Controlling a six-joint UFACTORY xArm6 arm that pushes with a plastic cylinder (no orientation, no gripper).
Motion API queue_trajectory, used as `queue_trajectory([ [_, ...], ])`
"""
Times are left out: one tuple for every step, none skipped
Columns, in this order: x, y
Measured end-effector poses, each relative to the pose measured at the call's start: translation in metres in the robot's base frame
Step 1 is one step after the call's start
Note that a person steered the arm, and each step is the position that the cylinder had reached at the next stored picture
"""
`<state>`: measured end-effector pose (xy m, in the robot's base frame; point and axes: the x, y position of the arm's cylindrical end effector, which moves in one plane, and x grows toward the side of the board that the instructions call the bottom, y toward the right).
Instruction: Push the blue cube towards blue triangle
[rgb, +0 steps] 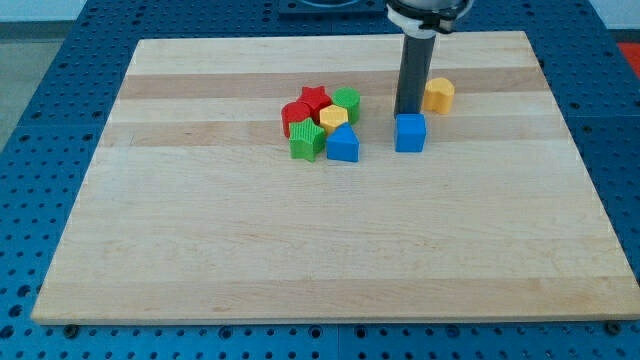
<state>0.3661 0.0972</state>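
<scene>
The blue cube (410, 132) sits on the wooden board right of centre, toward the view's top. The blue triangle (343, 145) lies to its left, at the right bottom edge of a cluster of blocks, with a gap between them. My dark rod comes down from the view's top, and my tip (407, 113) stands just behind the blue cube, at its top edge, touching or nearly touching it.
The cluster left of the blue triangle holds a green star-like block (306, 141), a red block (296, 116), a red star (315, 99), a yellow block (333, 117) and a green cylinder (347, 103). A yellow block (438, 95) lies right of the rod.
</scene>
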Motion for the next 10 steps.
queue_trajectory([
  [0.0,0.016],
  [0.0,0.035],
  [0.0,0.054],
  [0.002,0.064],
  [0.007,0.066],
  [0.018,0.061],
  [0.025,0.042],
  [0.025,0.019],
  [0.025,0.001],
  [0.025,-0.001],
])
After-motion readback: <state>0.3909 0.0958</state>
